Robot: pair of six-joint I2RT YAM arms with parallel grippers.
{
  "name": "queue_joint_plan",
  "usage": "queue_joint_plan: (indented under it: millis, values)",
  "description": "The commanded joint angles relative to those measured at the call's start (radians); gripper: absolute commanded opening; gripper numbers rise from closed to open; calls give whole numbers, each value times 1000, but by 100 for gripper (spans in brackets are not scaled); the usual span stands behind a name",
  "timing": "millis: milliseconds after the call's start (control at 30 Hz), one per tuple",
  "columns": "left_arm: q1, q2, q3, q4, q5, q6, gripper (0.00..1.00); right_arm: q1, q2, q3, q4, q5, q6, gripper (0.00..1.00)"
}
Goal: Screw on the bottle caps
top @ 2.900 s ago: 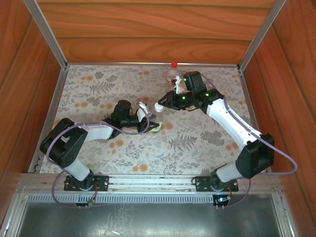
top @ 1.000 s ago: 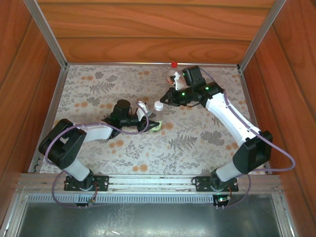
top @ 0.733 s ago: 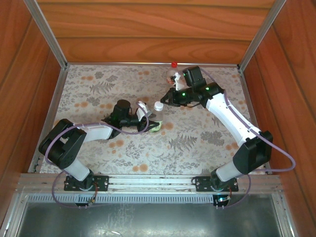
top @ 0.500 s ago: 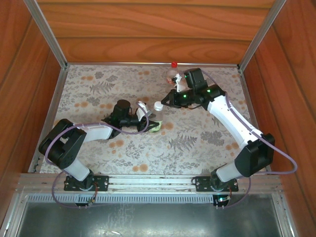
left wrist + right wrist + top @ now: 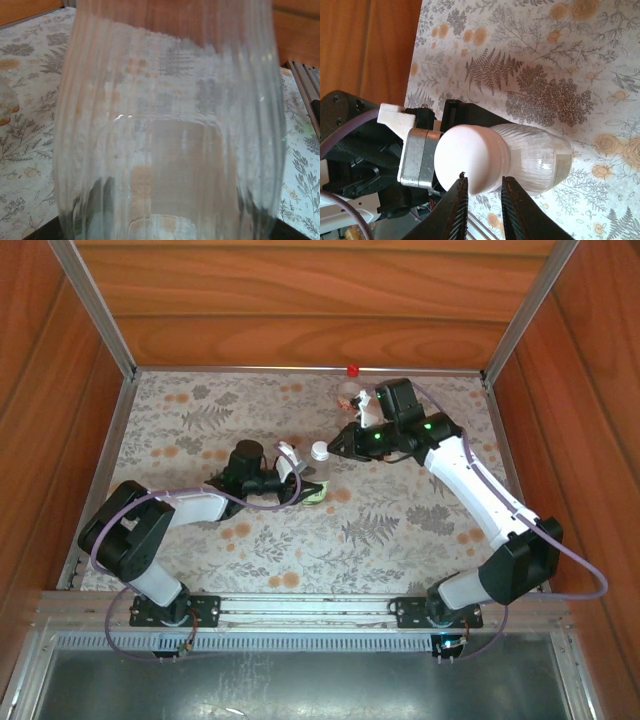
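Observation:
A clear ribbed bottle with a green-and-white label (image 5: 316, 494) stands mid-table with my left gripper (image 5: 303, 480) shut on its body. In the left wrist view its ribbed wall (image 5: 170, 125) sits right against the lens. The white cap (image 5: 319, 451) sits on its neck. My right gripper (image 5: 334, 447) is at the cap from the right. In the right wrist view its jaws (image 5: 484, 182) stand slightly apart at the lower edge of the white cap (image 5: 470, 157). The second bottle (image 5: 349, 395) stands behind, and the red cap (image 5: 352, 370) sits on top of it.
The floral tabletop (image 5: 200, 420) is walled by wood panels with metal rails (image 5: 100, 320) at the back and sides. The right arm's forearm (image 5: 470, 480) slants across the right half. The second bottle stands close behind the right wrist.
The right gripper brought the white cap onto the held bottle's neck. In the last half second its jaws have parted a little at the cap. The left arm has not moved.

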Motion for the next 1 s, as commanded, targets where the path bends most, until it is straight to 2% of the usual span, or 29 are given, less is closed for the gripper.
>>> queue_joint_plan:
  millis: [0, 267, 567, 800, 967]
  values:
    - [6, -14, 15, 26, 15, -3, 52, -3, 52, 63, -12, -11, -16, 25]
    - [6, -18, 9, 25, 17, -3, 52, -3, 121, 123, -20, -65, -34, 21]
    - [9, -18, 14, 26, -4, -20, 52, 1, 55, 29, -13, -97, -20, 11]
    - [20, -14, 18, 28, -15, -33, 52, 17, -19, -50, -14, -115, 4, 11]
    - [20, -7, 21, 28, -6, -29, 52, 12, -56, -44, -10, -50, 12, 12]
